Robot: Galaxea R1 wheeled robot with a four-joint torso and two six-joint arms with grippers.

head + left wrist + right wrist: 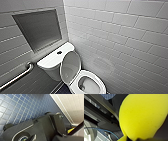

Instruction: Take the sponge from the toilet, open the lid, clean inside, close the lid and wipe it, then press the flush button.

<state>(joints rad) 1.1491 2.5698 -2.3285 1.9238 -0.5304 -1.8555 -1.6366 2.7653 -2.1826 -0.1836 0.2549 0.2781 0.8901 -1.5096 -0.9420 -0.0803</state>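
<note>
The white toilet (52, 65) stands in the corner with its oval lid (70, 65) raised and leaning back against the tank. Below the lid, the seat ring (99, 82) and the open bowl (87, 86) are exposed. A dark round flush button (59, 52) sits in the flat tank top. The bright yellow sponge (142, 116) bulges close up in the right wrist view, with my right gripper shut on it and its fingers hidden behind the sponge. A small yellow patch (70, 130) shows in the left wrist view. My left gripper is open and holds nothing.
A metal grab bar (17, 76) runs along the left wall below a recessed grey niche (37, 28). White tiled wall closes in on the toilet's right. Dark blue tiled floor (18, 107) lies under the robot's dark base (37, 130).
</note>
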